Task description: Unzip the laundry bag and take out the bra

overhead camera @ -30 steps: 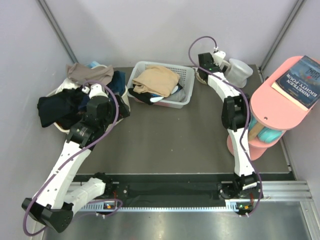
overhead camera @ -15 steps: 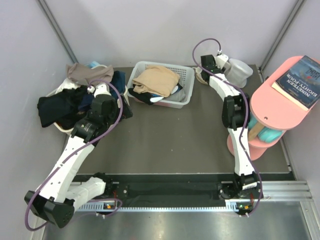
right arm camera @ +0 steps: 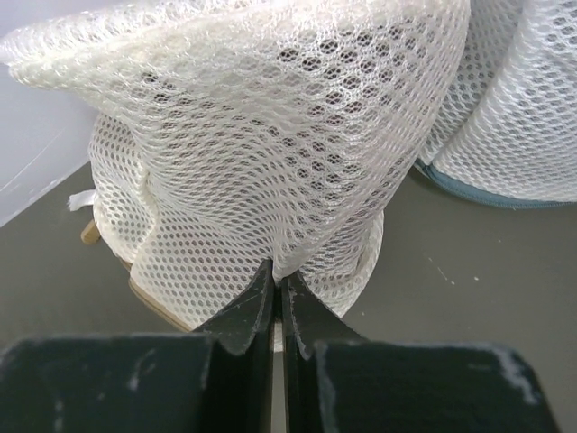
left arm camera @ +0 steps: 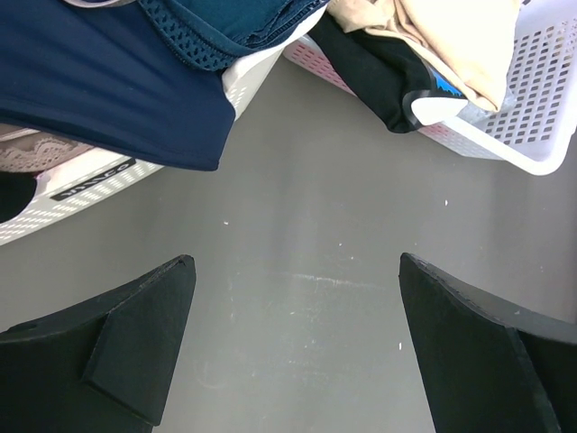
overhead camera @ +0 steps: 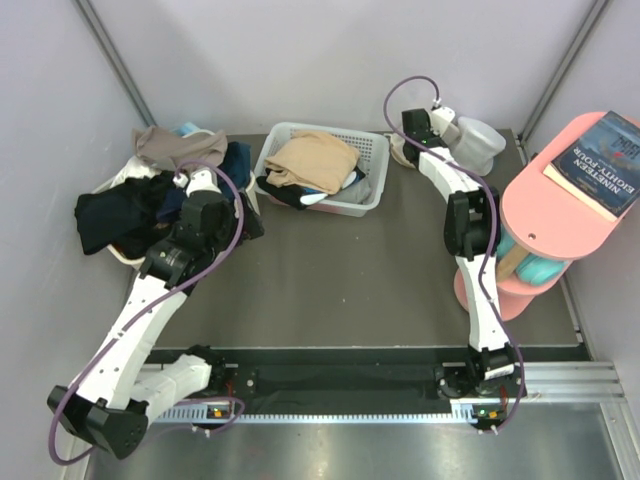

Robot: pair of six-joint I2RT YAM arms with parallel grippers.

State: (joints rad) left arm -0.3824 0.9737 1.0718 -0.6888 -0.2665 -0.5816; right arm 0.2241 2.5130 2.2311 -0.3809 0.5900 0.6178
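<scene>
Clothes heap (overhead camera: 150, 195) is sitting far left on the grey table (overhead camera: 340, 280), with dark garments spilling over a white bin (left arm camera: 81, 185). Left gripper (left arm camera: 296, 271) is hovering over bare table between that bin and the white lattice basket (overhead camera: 372, 152). Its fingers are spread wide and holding nothing. In the wrist view a navy garment (left arm camera: 108, 90) is hanging over the bin edge, above the left finger. Basket is holding a folded beige garment (overhead camera: 315, 160) on top of black fabric (left arm camera: 383, 86).

Moving right, I'm seeing the right arm reaching to the table's far right corner. Right gripper (right arm camera: 278, 281) is pinching a fold of mesh low on the laundry bag (right arm camera: 270, 135), its fingers nearly meeting with only netting between them. Bag is sitting on the table at the back, right of the basket, with its mesh bunching into a peak above the jaws. Greyish-white round pouch (right arm camera: 514, 99) is sitting just beside it on the right. Further right, a pink shelf unit (overhead camera: 545, 215) is carrying a book (overhead camera: 597, 150). I can't make out the bag's contents through the netting.
</scene>
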